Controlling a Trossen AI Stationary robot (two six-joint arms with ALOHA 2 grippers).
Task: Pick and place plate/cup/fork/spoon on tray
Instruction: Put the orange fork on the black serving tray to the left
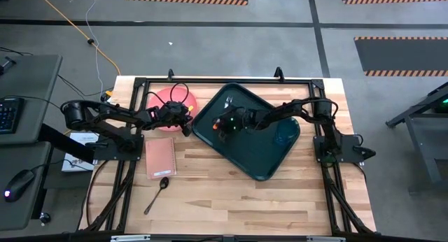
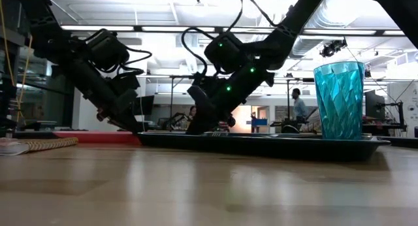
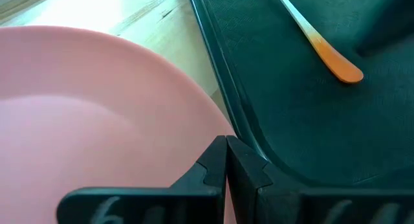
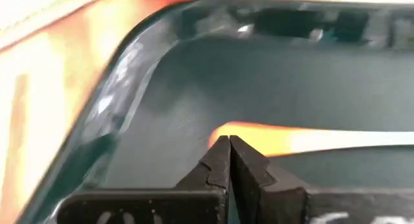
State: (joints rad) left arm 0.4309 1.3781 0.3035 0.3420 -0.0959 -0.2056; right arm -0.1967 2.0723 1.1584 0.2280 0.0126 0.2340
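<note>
You have the cup [image 1: 283,133] and fork [image 3: 323,48] on the tray [image 1: 269,161], fork just ahead of your closed right tool [image 4: 228,141]; plate [image 1: 168,101] by the closed left tool [image 3: 226,143] and spoon [image 1: 157,194] on the bench remain.

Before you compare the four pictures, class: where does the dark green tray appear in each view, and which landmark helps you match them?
High view: the tray lies at the centre, turned diagonally.
Low view: a low dark band across the middle and right.
Left wrist view: it fills the right side.
Right wrist view: it fills most of the picture.
Landmark: the plate beside its rim, seen in the high, low and left wrist views.
</note>
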